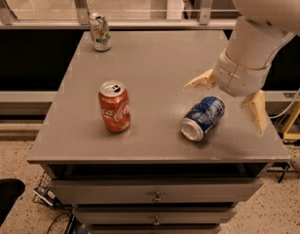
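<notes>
Hovering over the right-hand part of the counter (155, 57), the claw (224, 108) is seen in the single camera view with its two tan fingers (198, 80) set wide apart, one on the far left of the blue can (202, 118) and the other out to its right, near the counter's right edge; nothing is clamped between them, and a visible gap separates each finger from the can. Blue can: lying on its side on the counter, right of centre, one end turned toward the front edge, its other end pointing back under the white wrist. Red cola can (114, 107): upright, left of centre, well apart from the claw and undisturbed. Third can (100, 31), pale with green marking: upright at the far left corner, by the rail. Drawers (155, 197) below the counter: closed. Assessment of progress as things lie: the claw stands bracketing the blue can from above and behind but has no hold on it; no can is off the surface, and every item rests on the counter. Whether the fingers are low enough to meet the can's sides cannot be judged from this angle
</notes>
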### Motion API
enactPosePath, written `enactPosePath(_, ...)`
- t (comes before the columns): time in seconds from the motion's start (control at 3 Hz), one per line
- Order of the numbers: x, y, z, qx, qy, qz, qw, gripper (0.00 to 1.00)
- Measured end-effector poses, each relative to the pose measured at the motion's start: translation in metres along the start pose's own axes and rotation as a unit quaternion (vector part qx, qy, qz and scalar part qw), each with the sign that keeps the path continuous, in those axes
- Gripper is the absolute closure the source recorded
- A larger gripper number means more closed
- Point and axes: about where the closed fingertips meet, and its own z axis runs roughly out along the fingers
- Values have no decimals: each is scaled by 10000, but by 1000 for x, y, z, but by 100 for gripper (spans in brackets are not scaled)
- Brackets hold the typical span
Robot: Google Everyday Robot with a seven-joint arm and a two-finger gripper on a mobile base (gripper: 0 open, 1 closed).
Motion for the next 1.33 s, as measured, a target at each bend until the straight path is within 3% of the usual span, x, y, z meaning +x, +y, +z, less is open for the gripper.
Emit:
enactPosePath(0.33,6,5,10,-126,-32,-221,9997,0)
enactPosePath(1.0,15,24,30,-108,-57,-531,9985,0)
enactPosePath(1.33,16,33,35,-75,-52,-616,9981,16)
